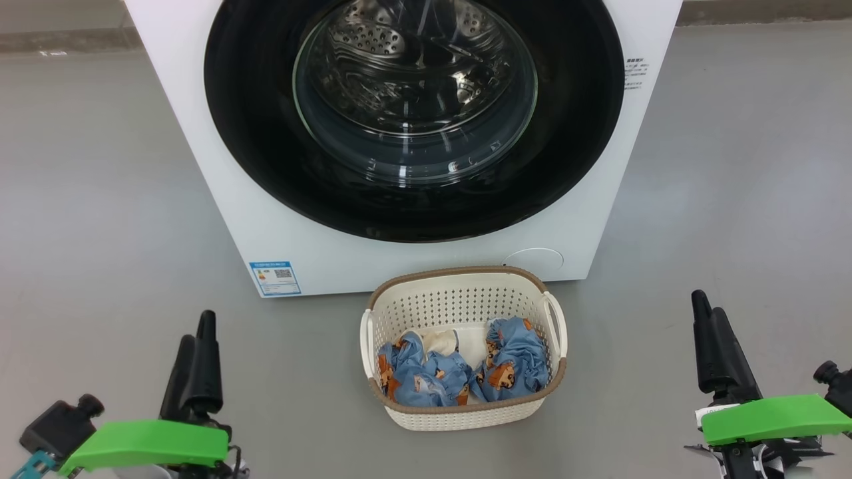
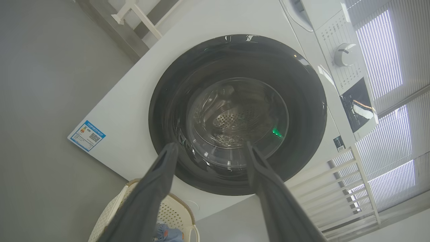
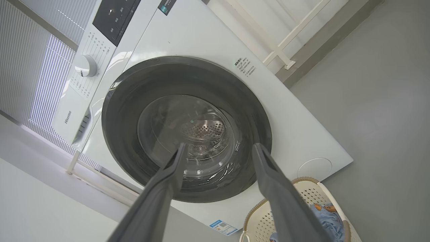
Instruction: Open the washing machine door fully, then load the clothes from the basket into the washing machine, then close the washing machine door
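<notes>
The white washing machine (image 1: 200, 133) stands straight ahead. The washing machine door (image 1: 414, 100), with its black rim and glass bowl, lies flush against the front, closed. On the floor before it sits the cream basket (image 1: 459, 303), and in it lie the clothes (image 1: 512, 362), blue bear-print garments and a cream piece (image 1: 442, 340). My left gripper (image 1: 197, 326) hangs open at the lower left, well short of the basket. Open too is my right gripper (image 1: 707, 305), at the lower right. Both wrist views look up at the door (image 2: 237, 114) (image 3: 186, 129) between spread, empty fingers.
Grey floor (image 1: 100, 199) surrounds the machine on both sides. A blue label (image 1: 275, 277) marks its lower left corner. The control knob (image 2: 344, 54) sits on the top panel. A white slatted rack (image 2: 336, 188) and window blinds (image 2: 379, 50) stand behind the machine.
</notes>
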Tool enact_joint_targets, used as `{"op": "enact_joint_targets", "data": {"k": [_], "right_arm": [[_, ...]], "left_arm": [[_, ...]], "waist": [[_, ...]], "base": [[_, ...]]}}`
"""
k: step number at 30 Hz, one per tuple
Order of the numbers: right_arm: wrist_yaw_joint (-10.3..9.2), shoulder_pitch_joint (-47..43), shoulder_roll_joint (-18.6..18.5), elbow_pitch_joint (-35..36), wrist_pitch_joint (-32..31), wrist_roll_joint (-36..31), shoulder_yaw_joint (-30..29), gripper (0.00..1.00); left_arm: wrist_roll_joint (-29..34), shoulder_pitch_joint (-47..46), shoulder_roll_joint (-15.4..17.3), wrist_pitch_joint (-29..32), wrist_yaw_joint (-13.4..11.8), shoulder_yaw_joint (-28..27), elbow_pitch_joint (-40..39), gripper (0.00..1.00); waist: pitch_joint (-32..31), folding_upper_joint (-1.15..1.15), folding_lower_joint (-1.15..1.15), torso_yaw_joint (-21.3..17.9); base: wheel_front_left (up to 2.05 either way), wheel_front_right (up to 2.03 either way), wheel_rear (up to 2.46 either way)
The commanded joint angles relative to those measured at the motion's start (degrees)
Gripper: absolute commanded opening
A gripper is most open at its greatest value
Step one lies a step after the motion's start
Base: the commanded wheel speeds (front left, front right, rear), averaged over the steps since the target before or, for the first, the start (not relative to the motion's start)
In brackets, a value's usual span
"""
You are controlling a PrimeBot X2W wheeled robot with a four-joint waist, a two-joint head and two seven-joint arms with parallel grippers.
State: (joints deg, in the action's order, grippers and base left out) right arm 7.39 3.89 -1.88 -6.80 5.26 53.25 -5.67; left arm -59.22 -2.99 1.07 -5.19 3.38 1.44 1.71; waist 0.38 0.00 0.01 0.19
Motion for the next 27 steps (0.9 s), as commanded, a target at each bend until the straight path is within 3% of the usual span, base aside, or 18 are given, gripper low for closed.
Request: {"op": "enact_joint_targets", "data": {"k": [1, 6, 12, 17, 27], "right_arm": [[0.06, 2.78, -0.61, 2.16, 0.92, -2.03, 1.31, 1.00], [0.06, 3.05, -0.64, 2.69, 1.76, -6.47, 1.66, 1.00], [0.07, 3.24, -0.69, 2.42, 2.76, -11.52, 1.96, 1.00], [0.07, 3.57, -0.73, 2.30, 3.61, -16.18, 1.78, 1.00], [0.08, 4.01, -0.79, 2.09, 5.11, -24.80, 2.42, 1.00]], "left_arm": [[2.20, -2.89, 1.03, -0.92, -0.65, -0.55, -2.27, 1.00], [8.84, -3.06, 1.11, -1.77, -2.63, 1.12, -2.70, 1.00], [22.01, -3.50, 1.19, -2.78, -7.72, 4.04, -3.75, 1.00], [27.93, -3.52, 1.27, -3.63, -10.99, 6.44, -4.02, 1.00], [37.67, -3.34, 1.44, -5.15, -13.53, 9.06, -1.69, 1.00]], "waist": [[-0.01, 0.00, -0.01, 0.01], [-0.02, 0.00, -0.01, 0.03], [0.05, 0.00, -0.01, 0.03], [0.08, 0.00, -0.01, 0.01], [-0.04, 0.00, -0.01, -0.06]], "base": [[0.00, 0.00, 0.00], [0.00, 0.00, 0.00], [0.00, 0.00, 0.00], [0.00, 0.00, 0.00], [0.00, 0.00, 0.00]]}}
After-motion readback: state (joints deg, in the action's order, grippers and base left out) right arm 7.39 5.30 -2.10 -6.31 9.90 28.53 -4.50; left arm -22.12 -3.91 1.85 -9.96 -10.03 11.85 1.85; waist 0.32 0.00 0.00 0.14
